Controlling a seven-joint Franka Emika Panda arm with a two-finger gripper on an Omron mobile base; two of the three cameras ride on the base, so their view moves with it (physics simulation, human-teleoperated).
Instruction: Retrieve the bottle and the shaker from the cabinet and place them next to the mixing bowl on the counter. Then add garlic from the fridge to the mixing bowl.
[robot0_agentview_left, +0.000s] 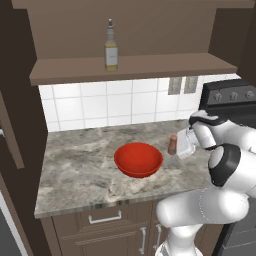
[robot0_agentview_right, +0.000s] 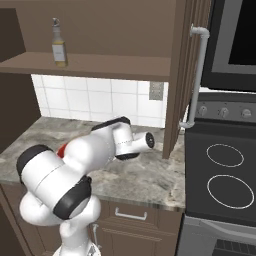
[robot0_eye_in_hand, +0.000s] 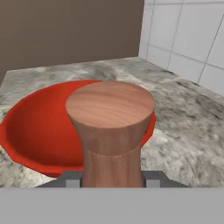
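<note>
Our gripper (robot0_agentview_left: 179, 148) is closed on the brown wooden waisted shaker (robot0_eye_in_hand: 110, 131) at three o'clock of the round red mixing bowl (robot0_agentview_left: 138, 159), so releasing it tilted could topple it.

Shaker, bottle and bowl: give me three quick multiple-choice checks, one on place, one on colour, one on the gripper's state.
1. Where is the bottle?
A. on the cabinet shelf
B. in the bowl
C. on the stove

2. What colour is the mixing bowl?
A. white
B. red
C. blue

3. What is the gripper doing?
A. wide open, holding nothing
B. shut on the bottle
C. shut on the wooden shaker

Answers:
1 A, it stands upright on the shelf above the counter.
2 B, red in both the left base and hand views.
3 C, the hand view shows the shaker between the fingers, beside the bowl.
</note>
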